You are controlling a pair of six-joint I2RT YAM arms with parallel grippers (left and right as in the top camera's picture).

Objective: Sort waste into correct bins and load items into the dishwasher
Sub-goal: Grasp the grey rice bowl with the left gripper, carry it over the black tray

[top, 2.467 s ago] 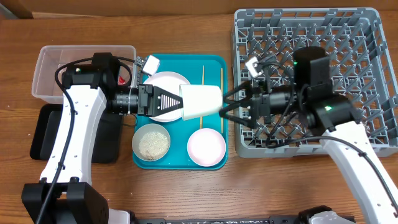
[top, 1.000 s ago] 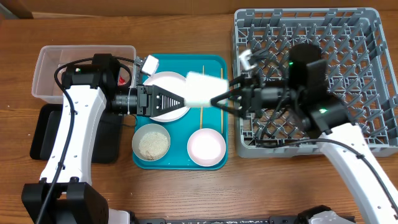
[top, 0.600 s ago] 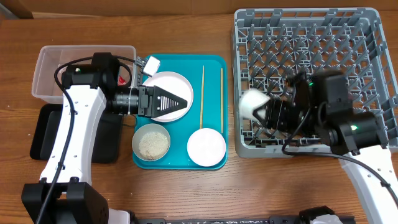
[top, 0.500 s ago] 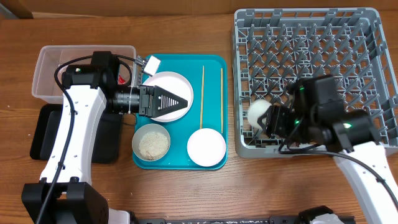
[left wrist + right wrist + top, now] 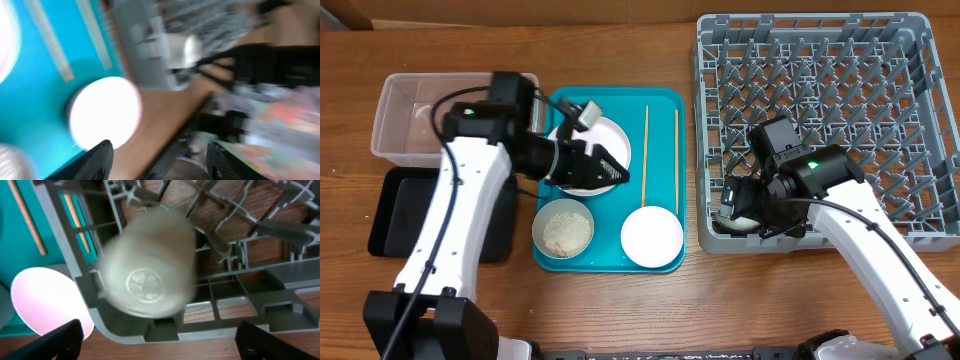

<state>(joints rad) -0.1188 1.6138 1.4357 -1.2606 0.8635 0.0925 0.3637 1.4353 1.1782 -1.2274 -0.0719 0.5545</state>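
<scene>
White glossy cup stands upside down in the near-left corner of the square grey plastic dish rack. Its base faces the right claw, whose jaws stand wide apart and grip nothing. It looks light, stiff, slick and breakable; I'd take it across the wall near the rim, since the rack's upright pegs crowd it. The left claw, also open and empty, hovers over the round white plate on the teal tray. Two pale wooden chopsticks, a rice-filled silver bowl and an empty white bowl lie nearby. The chopsticks sit flat, awkward to pinch.
</scene>
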